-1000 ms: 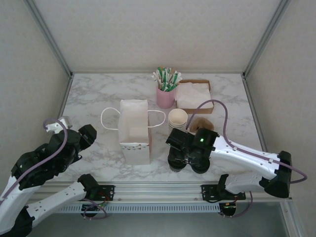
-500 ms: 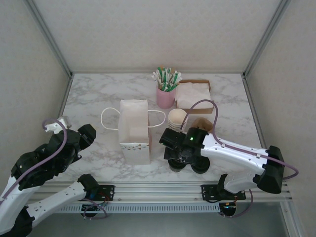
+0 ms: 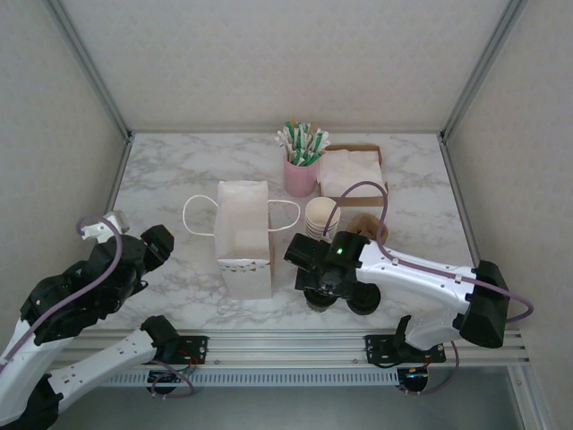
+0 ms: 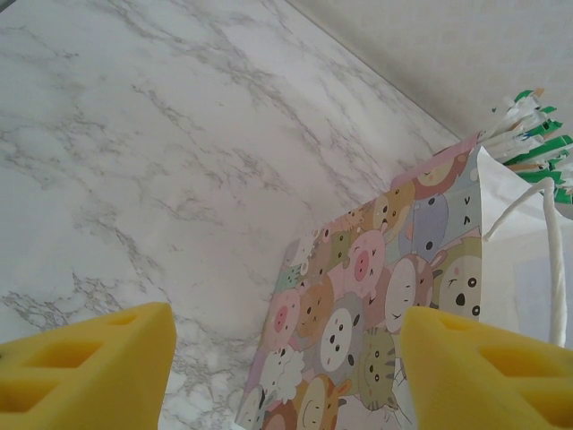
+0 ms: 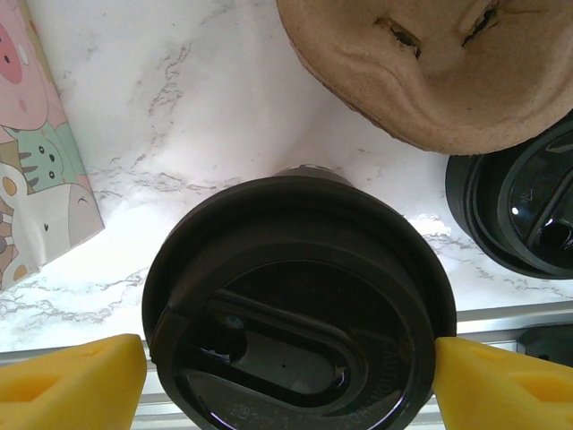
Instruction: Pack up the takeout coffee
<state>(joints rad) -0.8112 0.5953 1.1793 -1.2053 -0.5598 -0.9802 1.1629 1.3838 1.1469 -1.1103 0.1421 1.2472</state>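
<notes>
On the marble table (image 3: 170, 170), largest first: two arms, one at each near corner. One white paper bag (image 3: 243, 235) stands upright mid-table, mouth open, two loop handles out to its sides. One cardboard tray (image 3: 356, 148) of white napkins (image 3: 349, 175) sits at the back. Just left of it is one pink cup (image 3: 300, 179) with a bunch of green-and-white wrapped sticks (image 3: 303, 141); too many and too small to count. One brown pulp carrier (image 5: 421, 81) lies right of the bag. One stack of lidless cream cups (image 3: 322, 213) is just beside it. One takeout coffee (image 5: 300, 296) stands near the front edge, right of the bag. One stack of black lids stands just right of the coffee.

Right gripper (image 5: 291, 372): yellow pads (image 5: 72, 372) spread wide, one either side of the coffee's lid. Cannot tell whether they press on it.

Left gripper (image 4: 286, 363): pads parted, nothing between them, hanging over bare table left of the bag.

View differences: overhead the bag reads plain white; the left wrist view shows its side printed with pastel cartoon animals. Overhead the right arm covers most of the coffee; the right wrist view shows the lid's top, with a raised oval and sip hole, and the carrier's hollowed top.
</notes>
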